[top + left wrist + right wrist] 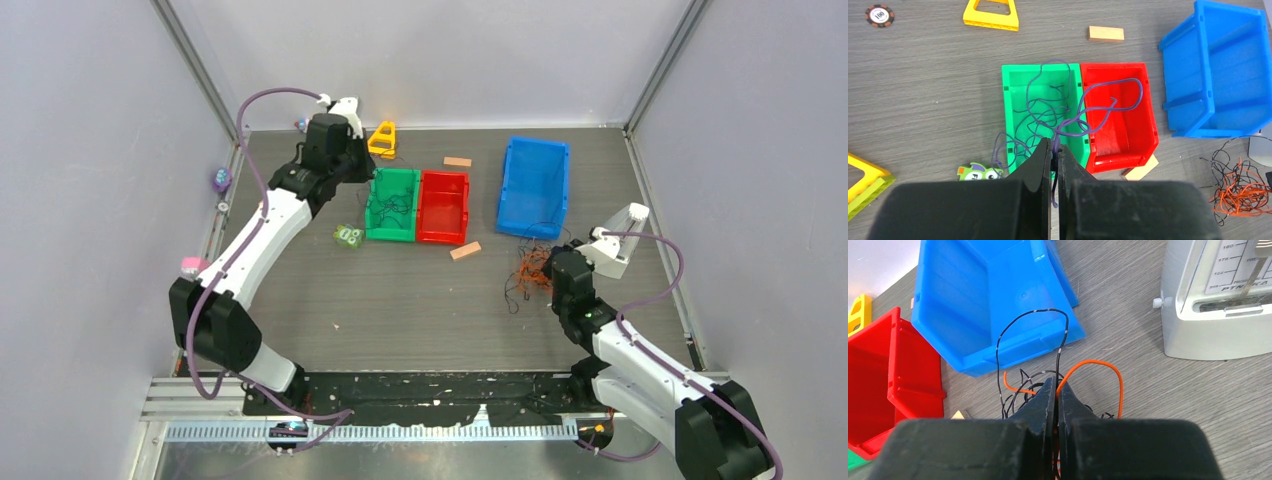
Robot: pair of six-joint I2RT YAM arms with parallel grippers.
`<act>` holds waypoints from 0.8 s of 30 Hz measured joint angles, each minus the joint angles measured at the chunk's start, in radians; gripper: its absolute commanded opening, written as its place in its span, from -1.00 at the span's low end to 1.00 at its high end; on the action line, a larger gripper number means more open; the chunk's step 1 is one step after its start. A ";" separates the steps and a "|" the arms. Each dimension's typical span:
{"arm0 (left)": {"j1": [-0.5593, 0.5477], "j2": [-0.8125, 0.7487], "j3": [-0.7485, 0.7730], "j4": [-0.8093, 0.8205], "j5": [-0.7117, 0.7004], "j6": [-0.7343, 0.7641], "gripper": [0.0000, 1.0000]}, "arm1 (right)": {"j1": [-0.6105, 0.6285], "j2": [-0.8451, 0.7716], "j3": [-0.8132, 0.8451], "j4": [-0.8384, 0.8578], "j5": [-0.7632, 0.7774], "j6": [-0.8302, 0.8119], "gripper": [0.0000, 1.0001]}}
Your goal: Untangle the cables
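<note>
The left gripper [1054, 150] has its fingers pressed together, pinching purple strands [1068, 124] at the tips. The strands spread away in loose loops. Most lie over the green bin [1010, 100], which touches the red bin [1113, 66] on its left side, and one long loop reaches across the red bin itself.

The right gripper [1055, 390] is closed too, nipping an orange strand [1098, 361] and a black strand [1030, 315] that arch up from its tips. Both belong to the main clump of cables [530, 272] – orange and black, tangled – which lies on the table to the right of the red bin and nearer the arm bases.

A blue bin [535, 185] stands right of the red bin, a gap between them, and a few black strands run up to its near end. A white box [1213, 325] with a printed scale sits farther right of the red bin than the clump does. One wood block [1106, 33] lies behind the red bin – another [1140, 169] touches its near right corner.
</note>
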 measured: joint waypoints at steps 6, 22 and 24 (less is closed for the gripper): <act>0.000 -0.076 -0.010 -0.011 -0.006 0.035 -1.00 | 0.000 0.007 0.000 0.003 -0.005 0.000 -0.89; -0.003 -0.095 0.190 -0.126 0.019 0.053 -1.00 | 0.000 0.007 0.000 0.003 -0.009 0.000 -0.89; -0.003 -0.089 0.225 -0.130 0.024 0.053 -1.00 | 0.000 0.007 0.000 0.004 -0.009 0.000 -0.89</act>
